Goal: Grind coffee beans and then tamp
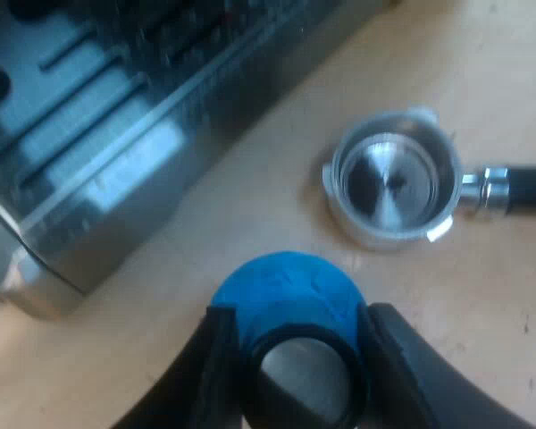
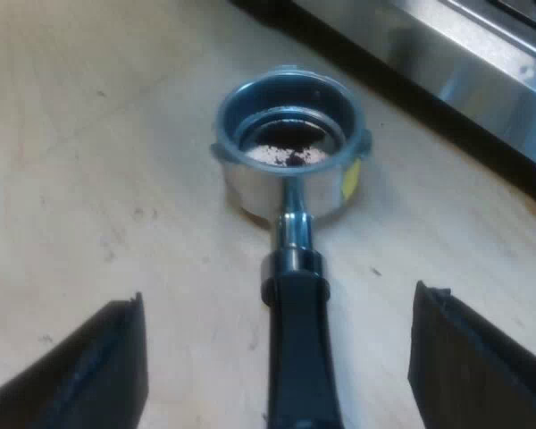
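Observation:
My left gripper is shut on the blue tamper, holding it above the wooden table a short way from the metal holder. The holder lies loose on the table with its basket facing up and its dark handle pointing away from the espresso machine. In the right wrist view the holder sits just ahead of my right gripper, which is open with one finger on either side of the dark handle, not touching it. A few coffee grounds cling inside the basket.
The espresso machine's steel drip tray and base stand close beside the holder. Bare wooden tabletop spreads around the holder on the side away from the machine.

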